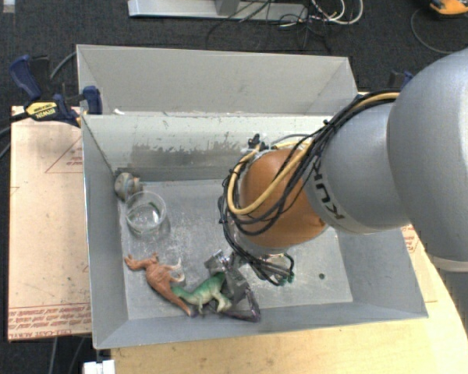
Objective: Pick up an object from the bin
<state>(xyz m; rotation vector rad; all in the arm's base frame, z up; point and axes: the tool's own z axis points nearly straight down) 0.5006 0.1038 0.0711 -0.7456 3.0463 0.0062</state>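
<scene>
- The gripper (234, 280) is down low near the bin's front wall, just beside the green plastic toy dinosaur (205, 291). Can't tell how far open it is, or whether it has hold of anything.
- Nothing looks lifted, so the pick is still to do.
- The grey metal bin (335, 283) has a scuffed floor. An orange toy dinosaur (160, 277) and a clear plastic cup (146, 213) crowd the left.

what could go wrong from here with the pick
1. The jaws sit low by the green toy dinosaur, which lies against the orange toy dinosaur; a grab may catch both or neither cleanly.
2. Both lie close to the bin's front wall, so the jaws might scrape or pin a toy against it.
</scene>
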